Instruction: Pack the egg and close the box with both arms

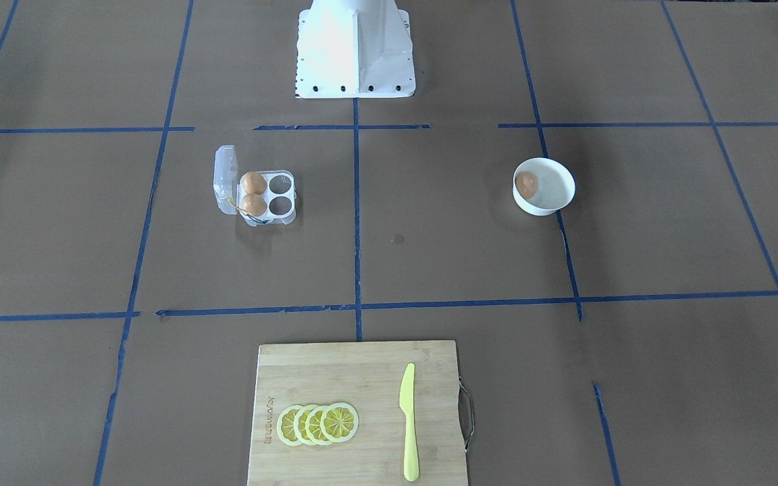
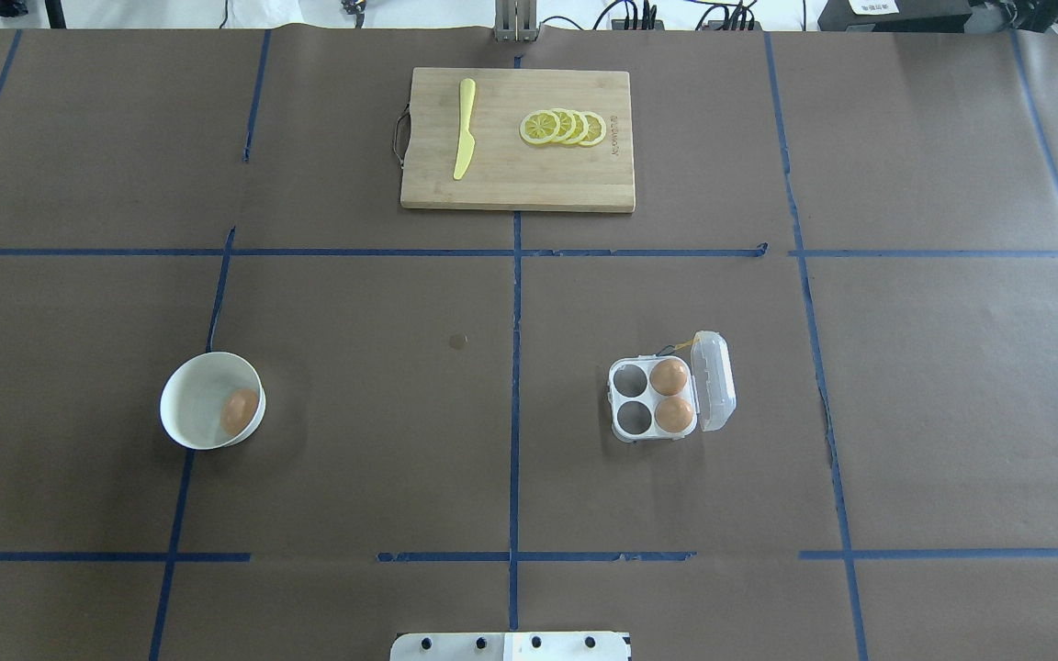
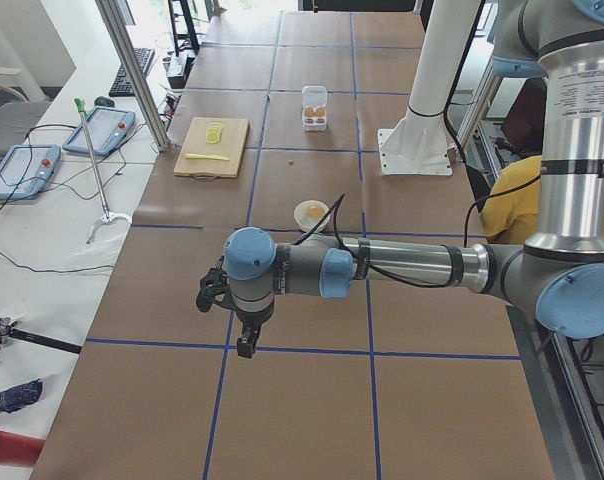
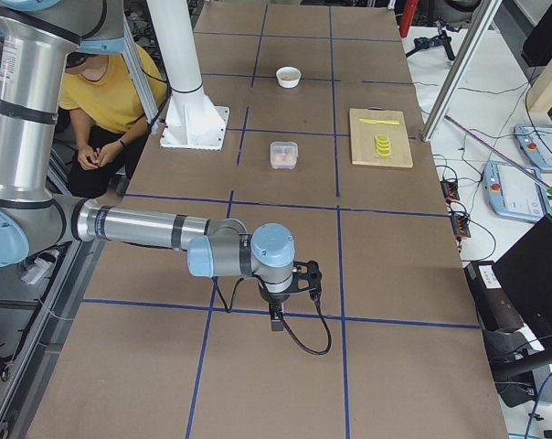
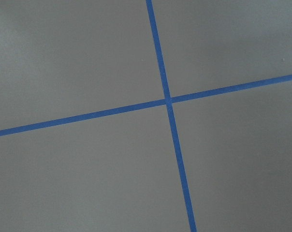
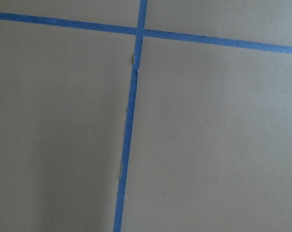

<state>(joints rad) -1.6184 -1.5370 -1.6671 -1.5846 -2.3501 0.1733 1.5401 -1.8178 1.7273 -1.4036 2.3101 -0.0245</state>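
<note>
The brown egg (image 2: 240, 410) lies in a round white bowl (image 2: 191, 404), also in the front-facing view (image 1: 526, 184). The clear four-cell box (image 2: 630, 418) stands open, its lid (image 2: 714, 381) upright at the side. Two other brown eggs (image 2: 670, 376) fill the two cells nearest the lid; the other two cells are empty. My left gripper (image 3: 208, 296) shows only in the exterior left view, far from the bowl. My right gripper (image 4: 309, 277) shows only in the exterior right view, far from the box. I cannot tell whether either is open or shut.
A wooden cutting board (image 2: 584, 179) lies at the far middle, with a yellow plastic knife (image 2: 465, 128) and lemon slices (image 2: 564, 128) on it. The white pedestal base (image 1: 354, 54) stands at the robot's side. Both wrist views show only brown paper and blue tape lines.
</note>
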